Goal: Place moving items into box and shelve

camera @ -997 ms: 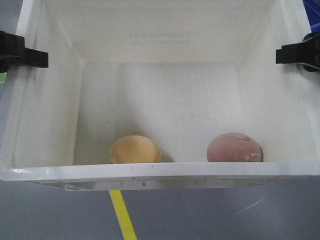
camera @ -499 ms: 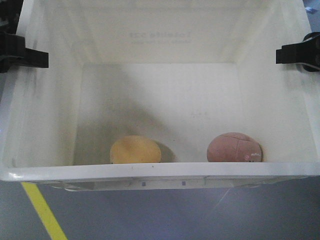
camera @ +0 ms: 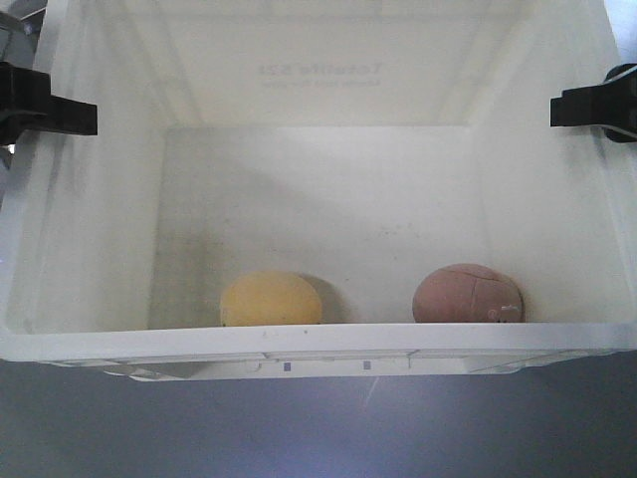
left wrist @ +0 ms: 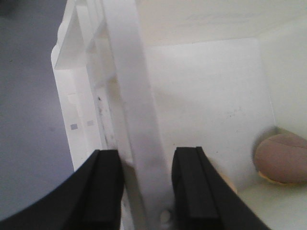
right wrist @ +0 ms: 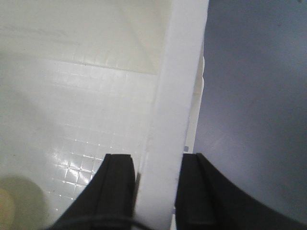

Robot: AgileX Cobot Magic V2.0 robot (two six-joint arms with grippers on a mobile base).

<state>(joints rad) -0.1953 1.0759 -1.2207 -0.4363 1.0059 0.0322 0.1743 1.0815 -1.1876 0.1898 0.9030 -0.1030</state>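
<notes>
My left gripper (left wrist: 146, 191) and right gripper (right wrist: 156, 191) clamp opposite rims of the white box (camera: 318, 341); inside lie a yellow ball (camera: 271, 299) and pink ball (camera: 468, 295).

The box (camera: 318, 344) holds a yellow ball (camera: 271, 299) and pink ball (camera: 468, 295) (well apart).

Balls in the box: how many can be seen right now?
2. The yellow ball lies on the floor of the box by the near wall, left of centre. The pink ball lies to its right, apart from it. The near rim hides their undersides.
</notes>
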